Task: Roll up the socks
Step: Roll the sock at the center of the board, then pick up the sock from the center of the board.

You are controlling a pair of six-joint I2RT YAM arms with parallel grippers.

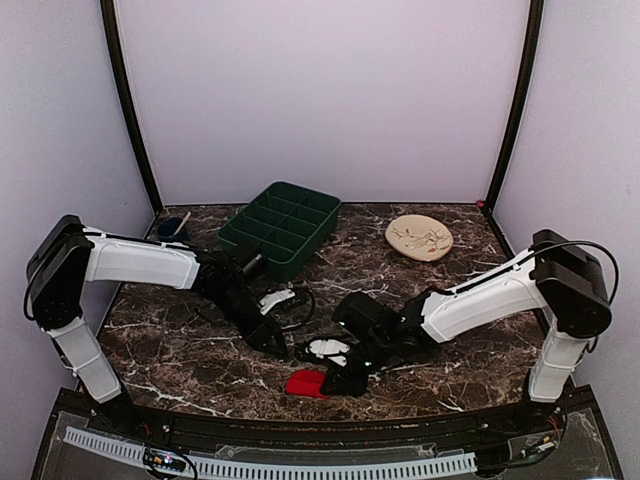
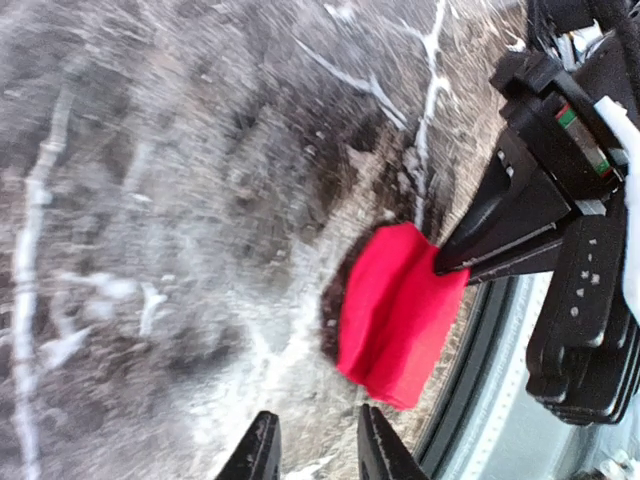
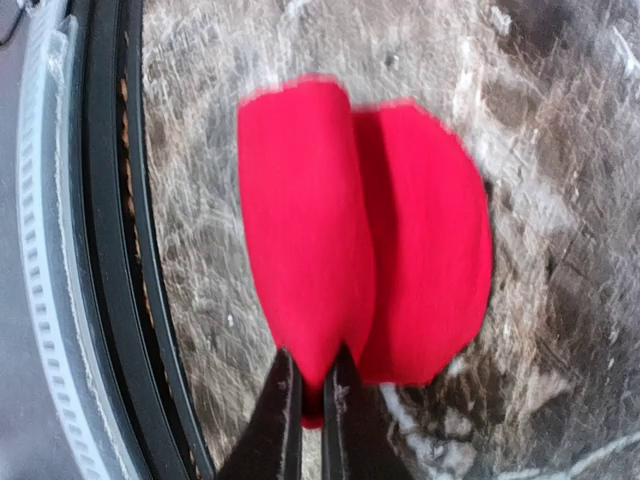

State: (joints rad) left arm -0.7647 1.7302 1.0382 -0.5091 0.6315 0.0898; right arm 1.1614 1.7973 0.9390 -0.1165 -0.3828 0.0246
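The red socks (image 1: 306, 383) lie as a folded bundle near the table's front edge, showing two rounded lobes side by side in the right wrist view (image 3: 360, 240). My right gripper (image 3: 310, 385) is shut on the near end of the left lobe, with red fabric pinched between its fingers; from above it sits just right of the bundle (image 1: 335, 380). My left gripper (image 2: 318, 455) hovers a little behind and left of the socks (image 2: 398, 315), partly open with only bare table between its fingertips. The right gripper's tips (image 2: 470, 262) touch the bundle's right edge.
A green compartment tray (image 1: 283, 225) stands at the back centre. To its right lies a beige plate (image 1: 419, 238), and a small dark cup (image 1: 172, 228) stands at the back left. The table's black front rim (image 3: 110, 240) runs close beside the socks.
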